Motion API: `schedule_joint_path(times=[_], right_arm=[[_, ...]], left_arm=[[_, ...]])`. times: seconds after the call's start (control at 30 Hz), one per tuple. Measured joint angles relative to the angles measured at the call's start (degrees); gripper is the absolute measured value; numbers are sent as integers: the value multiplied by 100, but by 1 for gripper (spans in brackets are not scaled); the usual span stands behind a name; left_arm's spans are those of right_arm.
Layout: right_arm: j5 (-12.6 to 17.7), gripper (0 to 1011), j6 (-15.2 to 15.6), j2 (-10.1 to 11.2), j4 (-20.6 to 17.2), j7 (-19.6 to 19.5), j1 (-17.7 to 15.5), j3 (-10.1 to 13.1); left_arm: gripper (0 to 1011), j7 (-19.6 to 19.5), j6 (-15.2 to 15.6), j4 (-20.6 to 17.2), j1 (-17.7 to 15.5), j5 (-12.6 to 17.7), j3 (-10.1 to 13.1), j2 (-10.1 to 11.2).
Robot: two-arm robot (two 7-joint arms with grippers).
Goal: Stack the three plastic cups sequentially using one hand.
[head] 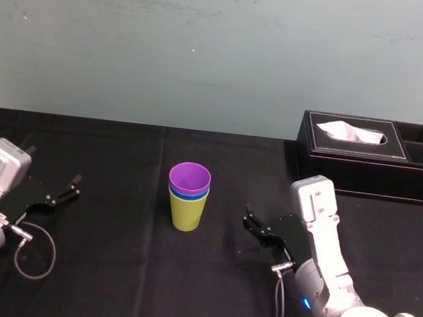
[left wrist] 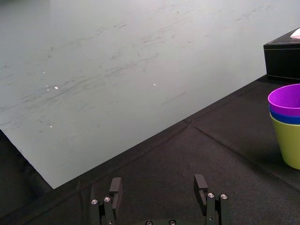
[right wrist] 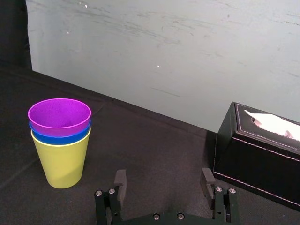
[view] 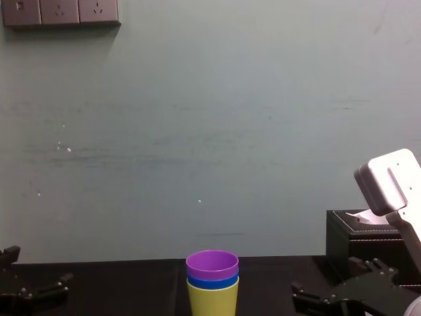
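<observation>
Dead centre on the table [head: 105, 284], the bottom cup [head: 186, 215] stands upright, the middle cup [head: 188, 195] nested in it and the top cup [head: 190, 177] nested in that. My right gripper [head: 249, 218] sits at three o'clock of the cups, near but apart. My left gripper [head: 56, 194] is at nine o'clock, farther off. The tissue box [head: 364, 157] is at two o'clock, behind my right gripper, by the table's far edge. The wall [head: 208, 51] rises at twelve o'clock, beyond everything.

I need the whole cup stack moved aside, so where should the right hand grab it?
Grip the yellow-green cup by its bare wall, level from the robot's right, where the open right hand sits. It stands upright, carrying the blue cup and purple cup nested inside, only rims exposed.
</observation>
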Motion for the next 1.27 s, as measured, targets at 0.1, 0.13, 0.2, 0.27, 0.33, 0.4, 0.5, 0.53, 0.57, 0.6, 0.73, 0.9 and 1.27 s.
schedule_joint_path(times=[0.1, 0.13, 0.2, 0.27, 0.33, 0.4, 0.5, 0.53, 0.57, 0.6, 0.73, 0.9, 1.27], right_arm=[[0, 1003, 0, 0, 0, 0, 0, 0], [0, 1003, 0, 0, 0, 0, 0, 0], [0, 1003, 0, 0, 0, 0, 0, 0], [0, 1003, 0, 0, 0, 0, 0, 0], [0, 1003, 0, 0, 0, 0, 0, 0], [0, 1003, 0, 0, 0, 0, 0, 0], [0, 1003, 0, 0, 0, 0, 0, 0], [0, 1003, 0, 0, 0, 0, 0, 0], [0, 1003, 0, 0, 0, 0, 0, 0], [0, 1003, 0, 0, 0, 0, 0, 0], [0, 1003, 0, 0, 0, 0, 0, 0], [0, 1003, 0, 0, 0, 0, 0, 0], [0, 1003, 0, 0, 0, 0, 0, 0]], left_arm=[[1000, 0, 0, 0, 0, 0, 0, 0], [1000, 0, 0, 0, 0, 0, 0, 0], [1000, 0, 0, 0, 0, 0, 0, 0], [1000, 0, 0, 0, 0, 0, 0, 0], [1000, 0, 0, 0, 0, 0, 0, 0], [1000, 0, 0, 0, 0, 0, 0, 0], [1000, 0, 0, 0, 0, 0, 0, 0], [1000, 0, 0, 0, 0, 0, 0, 0], [1000, 0, 0, 0, 0, 0, 0, 0], [1000, 0, 0, 0, 0, 0, 0, 0], [1000, 0, 0, 0, 0, 0, 0, 0], [1000, 0, 0, 0, 0, 0, 0, 0], [1000, 0, 0, 0, 0, 0, 0, 0]])
